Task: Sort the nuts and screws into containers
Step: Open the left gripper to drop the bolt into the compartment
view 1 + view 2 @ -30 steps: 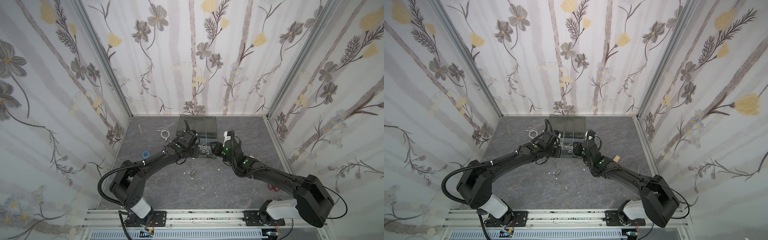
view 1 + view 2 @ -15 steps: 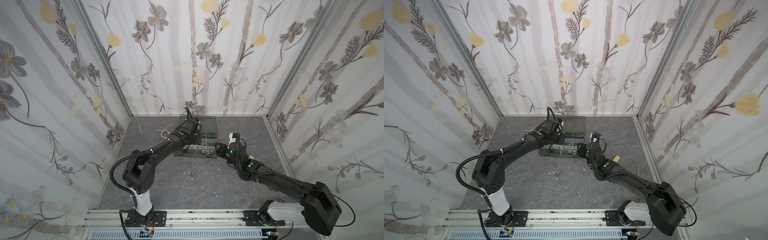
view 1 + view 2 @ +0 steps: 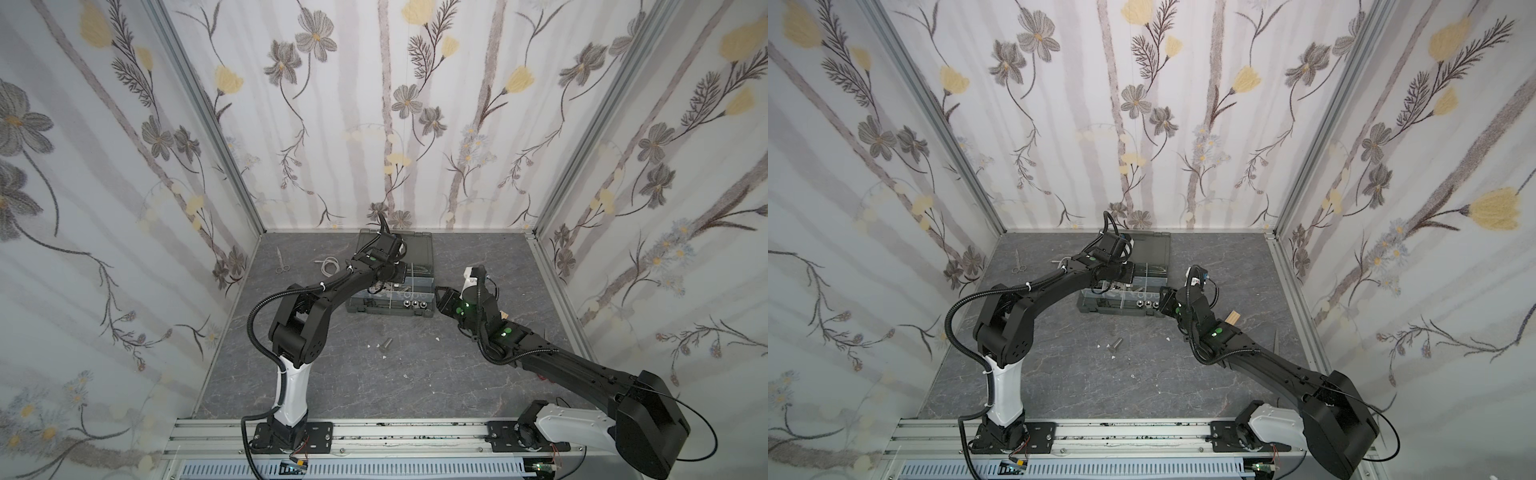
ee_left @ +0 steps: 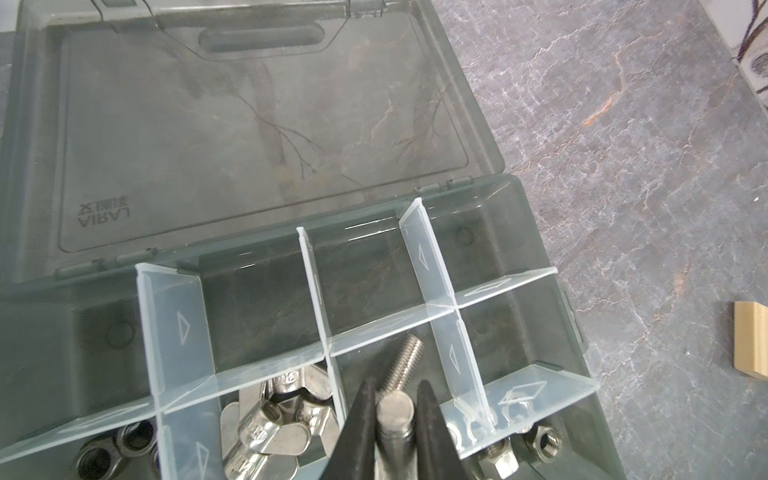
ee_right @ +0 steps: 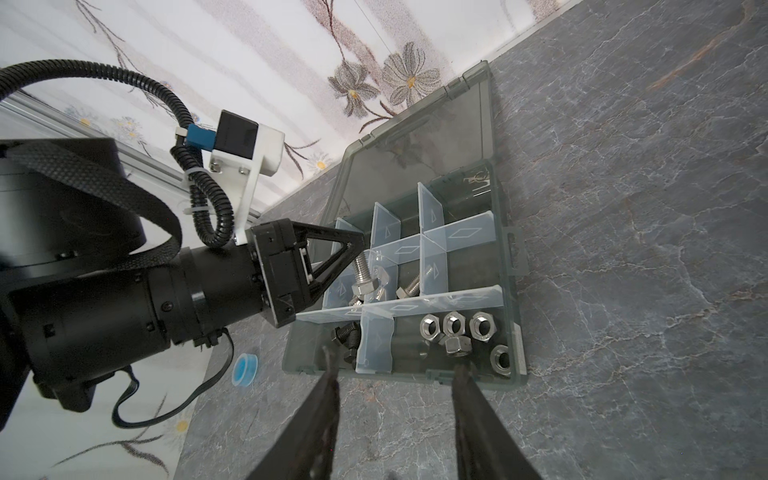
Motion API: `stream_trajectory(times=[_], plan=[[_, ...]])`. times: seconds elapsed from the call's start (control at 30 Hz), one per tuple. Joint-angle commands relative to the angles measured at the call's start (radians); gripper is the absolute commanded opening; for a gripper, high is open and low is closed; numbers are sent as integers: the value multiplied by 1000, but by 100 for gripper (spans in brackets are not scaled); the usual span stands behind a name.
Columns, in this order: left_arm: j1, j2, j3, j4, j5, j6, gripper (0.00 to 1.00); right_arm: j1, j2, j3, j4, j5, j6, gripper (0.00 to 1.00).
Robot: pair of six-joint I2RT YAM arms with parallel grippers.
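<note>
The dark grey case [image 3: 415, 311] lies open at the back of the table, its containers [image 4: 365, 286] split by pale dividers. My left gripper [image 4: 395, 399] hangs over a middle compartment, shut on a silver screw [image 5: 360, 268] that points down. Another silver screw [image 4: 405, 357] lies in that compartment. Wing nuts [image 4: 266, 419] fill the compartment beside it, and silver hex nuts [image 5: 457, 328] and black screws [image 5: 347, 332] lie in the front row. My right gripper [image 5: 397, 374] stands open and empty at the case's front edge. One loose screw [image 3: 387, 343] lies on the table.
The smoky lid [image 4: 257, 124] lies flat behind the case. Scissors [image 3: 281, 264] and a white cable [image 3: 328, 266] lie at the back left. A blue tape roll [image 5: 245, 368] sits left of the case, a wooden block [image 3: 1232, 318] to its right. White specks dot the table.
My left gripper has moved from the case's front to over its middle compartments, holding the screw. My right gripper has drawn back from the case towards the right.
</note>
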Motion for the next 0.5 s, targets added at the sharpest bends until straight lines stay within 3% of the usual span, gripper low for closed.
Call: stream_trajectory(times=[0.0,0.2,0.47], plan=[[3,15,22,15,10,-28,23,0,-4,-3,8,18,14,45],[5,10,36,14,2,-38,43,-1,-5,-5,6,18,13,45],[5,-38,-2,15,6,-54,44,-3,-7,-9,9,21,14,46]])
